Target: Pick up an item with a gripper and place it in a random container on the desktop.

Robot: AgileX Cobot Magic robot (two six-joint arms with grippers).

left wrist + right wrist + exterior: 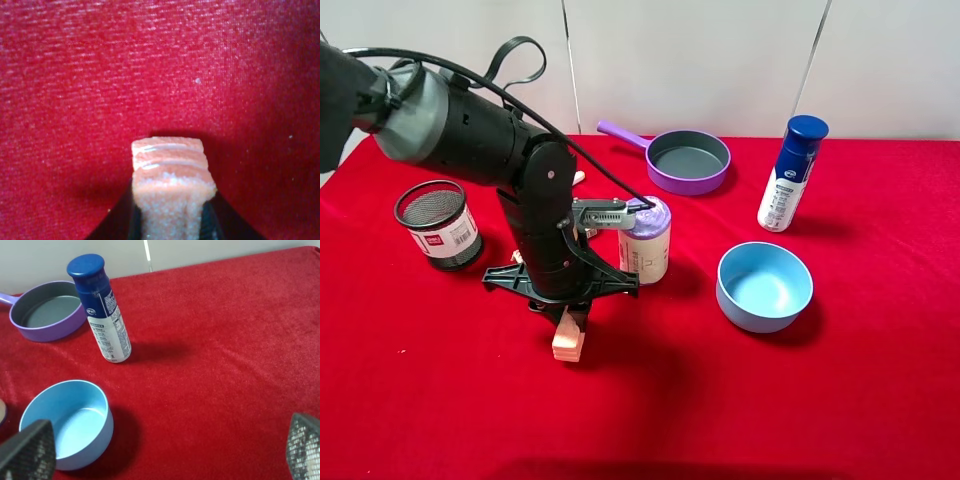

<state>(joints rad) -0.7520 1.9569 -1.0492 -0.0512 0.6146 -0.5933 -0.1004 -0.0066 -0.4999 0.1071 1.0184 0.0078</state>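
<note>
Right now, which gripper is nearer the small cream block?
Left: the left gripper clamps the block; the right gripper hangs open by the light blue bowl, block outside its view.

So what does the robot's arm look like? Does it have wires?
The left arm is thick and black, with a rounded grey part higher up and a black cable looping over it. The left hand is black too. The right hand shows only its fingertips, which are dark grey with a woven checked pattern.
</note>
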